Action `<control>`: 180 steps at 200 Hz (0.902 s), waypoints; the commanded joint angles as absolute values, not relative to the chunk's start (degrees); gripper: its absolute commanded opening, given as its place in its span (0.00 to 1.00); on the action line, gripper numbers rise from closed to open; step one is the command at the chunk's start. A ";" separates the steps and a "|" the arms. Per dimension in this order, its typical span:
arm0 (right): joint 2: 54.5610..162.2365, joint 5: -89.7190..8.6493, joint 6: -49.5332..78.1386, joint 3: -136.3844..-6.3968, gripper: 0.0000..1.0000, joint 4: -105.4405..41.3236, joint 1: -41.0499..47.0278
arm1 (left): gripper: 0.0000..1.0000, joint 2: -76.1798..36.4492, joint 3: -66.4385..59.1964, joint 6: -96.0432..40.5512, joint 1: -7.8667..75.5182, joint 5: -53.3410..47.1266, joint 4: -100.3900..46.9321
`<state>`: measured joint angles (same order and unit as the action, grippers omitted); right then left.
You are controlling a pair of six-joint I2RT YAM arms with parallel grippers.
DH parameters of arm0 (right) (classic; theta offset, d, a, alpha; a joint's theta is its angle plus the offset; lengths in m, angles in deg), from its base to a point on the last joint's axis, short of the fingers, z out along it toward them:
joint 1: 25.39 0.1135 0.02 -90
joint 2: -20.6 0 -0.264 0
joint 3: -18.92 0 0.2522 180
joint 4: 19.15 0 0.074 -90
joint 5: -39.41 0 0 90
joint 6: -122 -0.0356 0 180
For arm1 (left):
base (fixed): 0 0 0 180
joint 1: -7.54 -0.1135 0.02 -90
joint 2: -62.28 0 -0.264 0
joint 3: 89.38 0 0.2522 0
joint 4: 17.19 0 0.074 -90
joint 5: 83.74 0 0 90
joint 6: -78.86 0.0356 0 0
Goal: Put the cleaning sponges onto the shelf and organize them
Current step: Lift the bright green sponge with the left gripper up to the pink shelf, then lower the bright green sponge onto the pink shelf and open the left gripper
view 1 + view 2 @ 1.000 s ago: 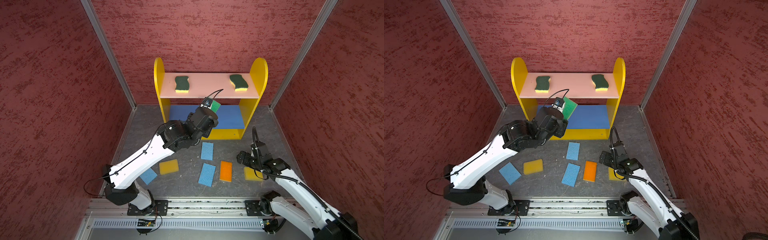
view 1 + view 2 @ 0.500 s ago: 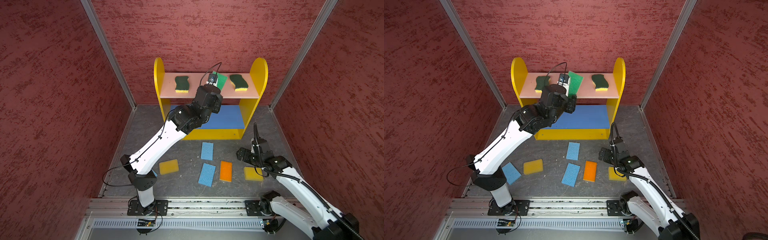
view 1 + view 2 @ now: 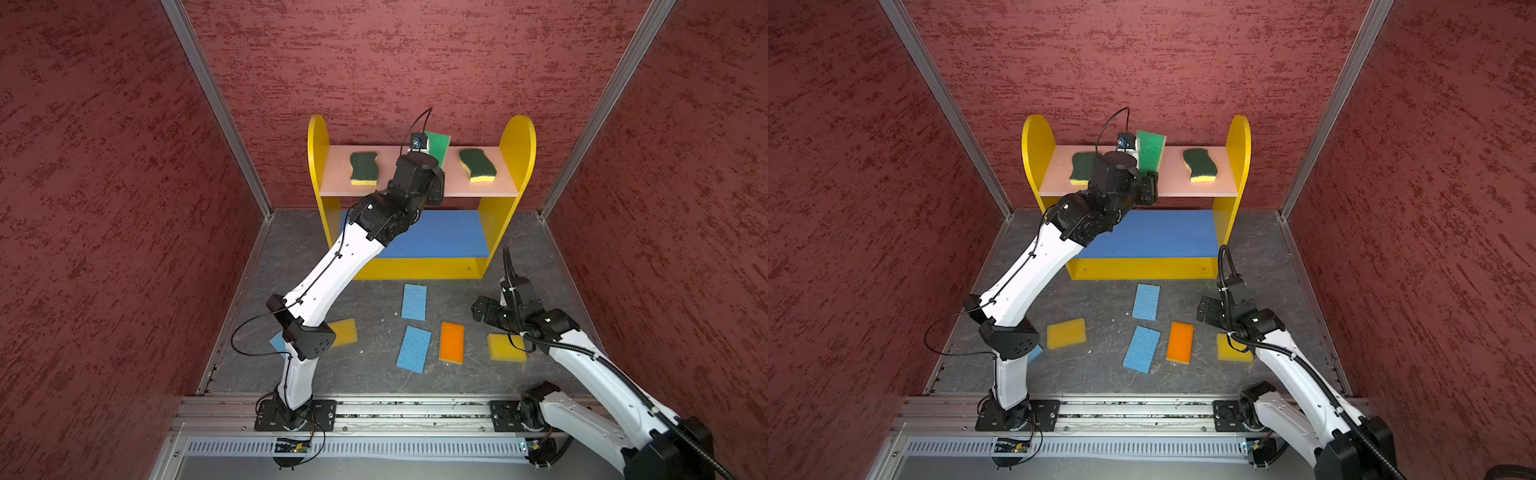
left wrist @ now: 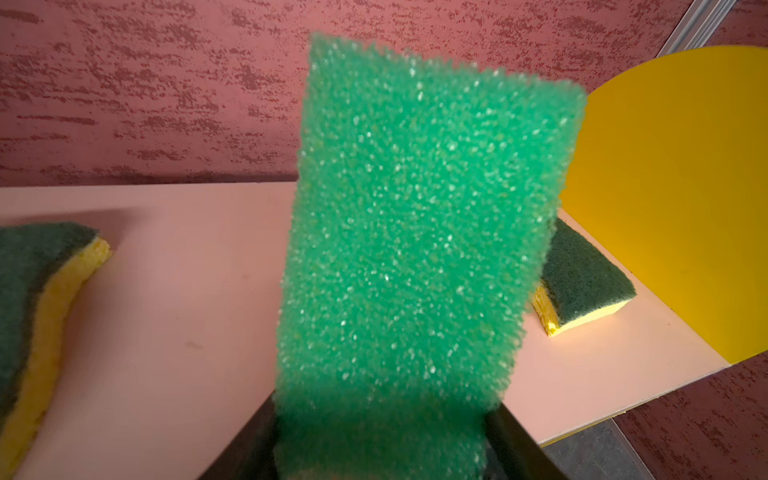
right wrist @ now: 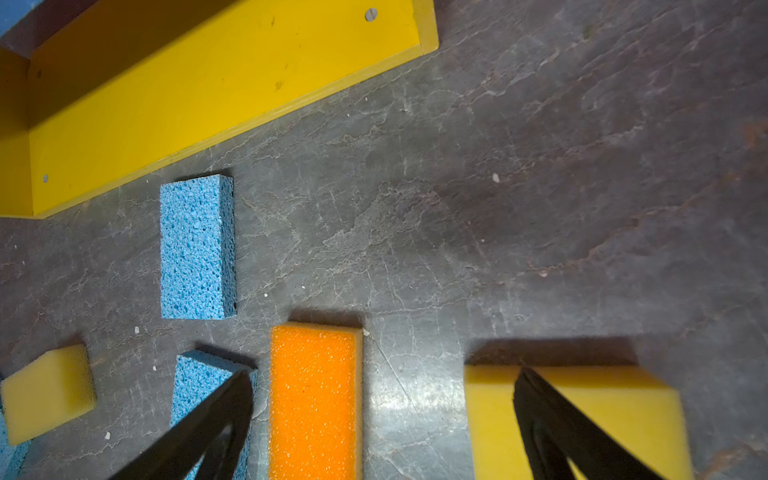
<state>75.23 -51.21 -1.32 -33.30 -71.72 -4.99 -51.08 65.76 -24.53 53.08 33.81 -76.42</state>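
Nine sponges (image 3: 451,341), one shelf (image 3: 518,141)

The left arm (image 3: 332,266) reached up and forward at full stretch, and the left gripper (image 3: 1150,183) clamped the green sponge (image 3: 1151,151) by its lower end. The right arm (image 3: 590,365) crouched low, with the right gripper (image 5: 382,374) angled downward and its jaws spread wide.

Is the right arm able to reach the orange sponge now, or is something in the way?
Probably yes. The open right pincer hangs close by the orange sponge, which lies flat on the floor with gaps on both sides toward a blue sponge and a yellow sponge. Nothing covers it.
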 commanded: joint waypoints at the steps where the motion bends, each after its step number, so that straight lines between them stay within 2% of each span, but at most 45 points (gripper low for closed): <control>1: 75.54 -50.58 -0.09 -34.45 0.99 -70.34 -5.23 | 0.63 -50.51 67.44 -28.07 53.66 38.20 -76.14; 97: 74.47 -50.13 0.45 -33.24 0.99 -69.65 -5.18 | 0.64 -53.20 69.41 -30.64 54.65 41.71 -77.44; 180: 75.24 -49.97 0.36 -32.98 0.99 -69.41 -5.18 | 0.65 -54.76 69.48 -31.88 53.71 40.97 -80.44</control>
